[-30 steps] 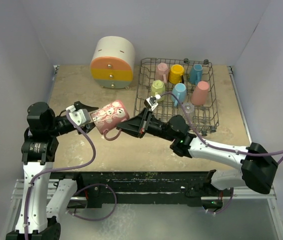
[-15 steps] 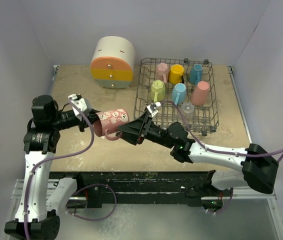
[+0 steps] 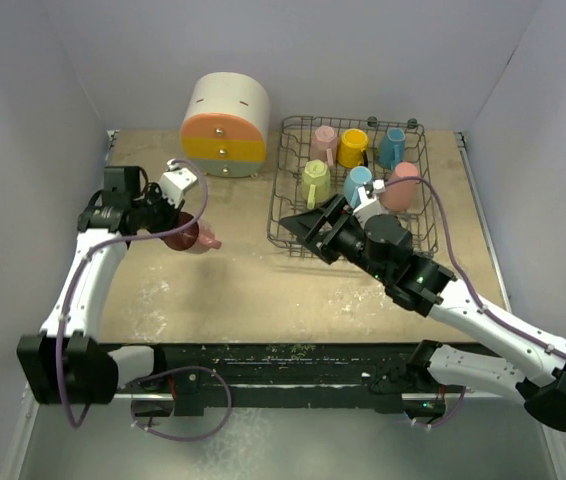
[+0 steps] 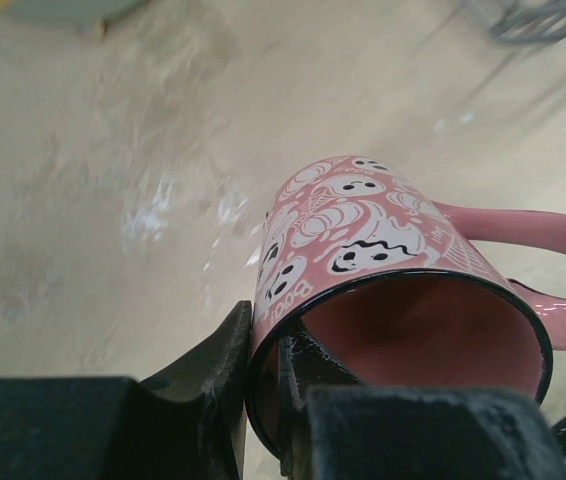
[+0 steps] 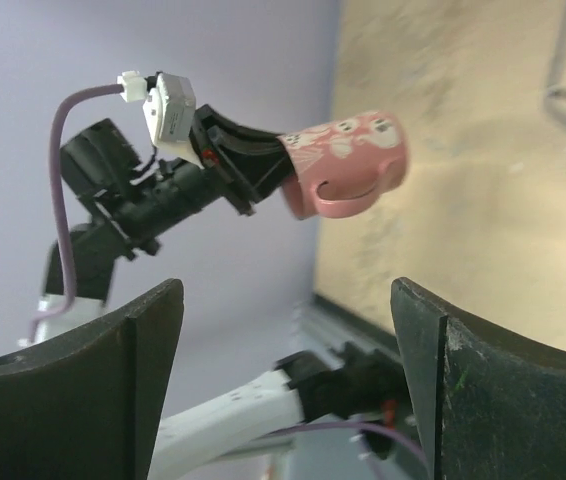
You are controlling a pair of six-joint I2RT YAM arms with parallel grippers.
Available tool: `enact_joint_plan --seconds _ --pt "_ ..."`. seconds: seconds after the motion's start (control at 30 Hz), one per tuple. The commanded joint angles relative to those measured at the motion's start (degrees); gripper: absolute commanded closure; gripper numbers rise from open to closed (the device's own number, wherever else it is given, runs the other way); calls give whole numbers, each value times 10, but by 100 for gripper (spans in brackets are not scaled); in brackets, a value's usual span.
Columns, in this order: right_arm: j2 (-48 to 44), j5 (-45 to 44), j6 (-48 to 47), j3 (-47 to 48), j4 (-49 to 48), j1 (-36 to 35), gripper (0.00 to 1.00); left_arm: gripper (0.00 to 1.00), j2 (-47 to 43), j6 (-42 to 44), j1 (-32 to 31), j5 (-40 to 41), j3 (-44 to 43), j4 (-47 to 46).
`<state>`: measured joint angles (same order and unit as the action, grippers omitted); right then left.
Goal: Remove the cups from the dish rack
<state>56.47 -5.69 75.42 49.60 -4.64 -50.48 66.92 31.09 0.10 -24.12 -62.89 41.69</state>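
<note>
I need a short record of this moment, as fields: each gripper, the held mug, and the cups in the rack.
left gripper: shut on rim of pink patterned mug
mug position: tilted, mouth up, over the table, left of dish rack
right gripper: open, empty, by the rack's near left corner
in rack: pink cup, yellow cup, blue cup, green cup, light blue cup, salmon cup
</note>
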Motion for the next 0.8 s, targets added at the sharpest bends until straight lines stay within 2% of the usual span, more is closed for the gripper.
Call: enact_joint_plan --seconds 0.0,0.23,0.4,0.63,0.77 --pt "-7 -42 -128 54 176 32 14 100 69 18 2 112 -51 -53" --pt "-1 -73 -197 104 264 64 14 100 224 24 4 187 -133 -76" --pt "7 -85 -246 134 317 99 13 100 309 22 21 200 -195 -89" --pt "23 -80 -293 149 341 144 12 100 423 -5 77 166 -308 -68" --pt "42 -80 -315 152 342 164 12 100 464 -10 86 163 -339 -74"
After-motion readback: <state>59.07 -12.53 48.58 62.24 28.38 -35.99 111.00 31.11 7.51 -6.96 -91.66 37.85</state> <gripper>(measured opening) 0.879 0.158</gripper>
